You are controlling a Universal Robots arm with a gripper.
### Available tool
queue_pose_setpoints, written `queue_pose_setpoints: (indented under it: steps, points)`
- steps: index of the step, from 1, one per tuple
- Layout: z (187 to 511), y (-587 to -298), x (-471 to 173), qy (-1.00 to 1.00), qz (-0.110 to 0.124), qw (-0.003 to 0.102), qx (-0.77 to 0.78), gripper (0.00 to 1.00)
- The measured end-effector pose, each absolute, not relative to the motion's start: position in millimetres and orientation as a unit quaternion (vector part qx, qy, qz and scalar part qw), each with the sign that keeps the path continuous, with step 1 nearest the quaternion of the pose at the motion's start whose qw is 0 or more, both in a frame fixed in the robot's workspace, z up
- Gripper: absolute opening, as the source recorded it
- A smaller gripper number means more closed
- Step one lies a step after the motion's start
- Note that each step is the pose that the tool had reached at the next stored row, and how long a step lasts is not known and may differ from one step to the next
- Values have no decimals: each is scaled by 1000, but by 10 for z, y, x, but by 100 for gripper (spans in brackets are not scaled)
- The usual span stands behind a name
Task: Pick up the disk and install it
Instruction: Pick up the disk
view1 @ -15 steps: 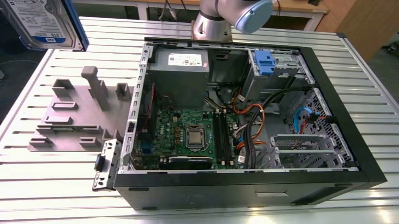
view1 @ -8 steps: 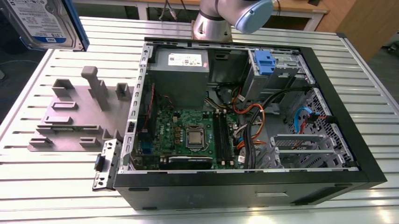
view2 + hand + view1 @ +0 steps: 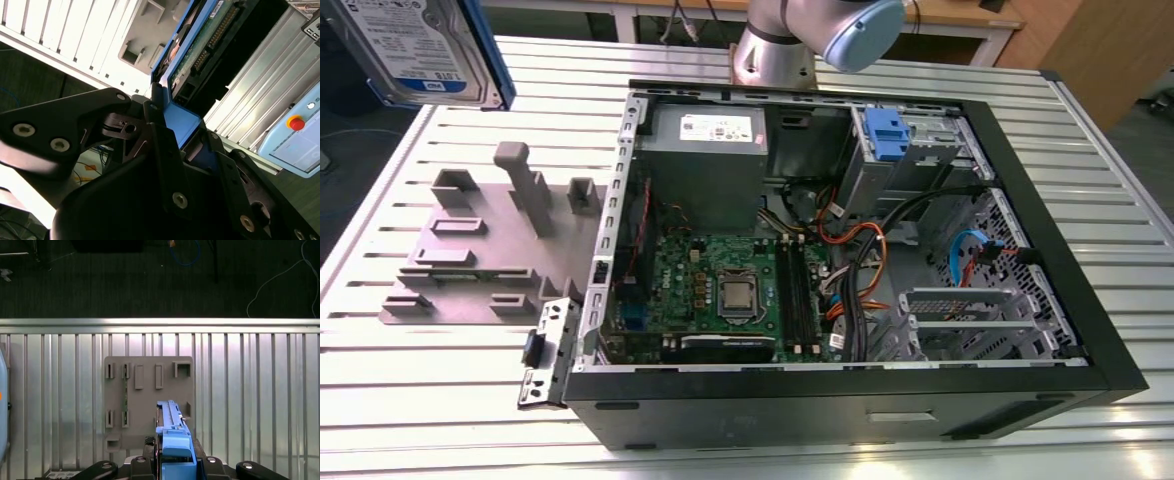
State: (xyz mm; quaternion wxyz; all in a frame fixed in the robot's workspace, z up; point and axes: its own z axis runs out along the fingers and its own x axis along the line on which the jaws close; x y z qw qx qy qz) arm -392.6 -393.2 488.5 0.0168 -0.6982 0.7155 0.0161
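The disk [image 3: 424, 48], silver-grey with a white and blue label and a blue bracket, hangs high in the air at the exterior view's far left, above the table's back corner. My gripper [image 3: 182, 125] is shut on it, its black fingers [image 3: 155, 115] pressing on the blue bracket. In the second wrist view the disk's [image 3: 205, 45] green circuit side faces the camera. In the first wrist view the disk [image 3: 172, 432] is edge-on in the gripper [image 3: 172, 462], well above the grey fixture plate [image 3: 147, 390].
An open computer case [image 3: 1067, 290] lies on the slatted metal table [image 3: 1081, 130], with a motherboard, cables and a drive bay with a blue latch [image 3: 887, 135]. The grey fixture plate [image 3: 480, 250] has upright posts. The arm's base [image 3: 781, 45] stands behind the case. A pendant with a red button [image 3: 296, 123] lies on the table.
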Motion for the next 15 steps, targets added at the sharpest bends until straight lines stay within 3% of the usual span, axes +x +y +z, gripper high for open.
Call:
queue_pose_setpoints:
  steps: [15]
  points:
    - [4886,-3932,-3901,715,16,17,-698,36]
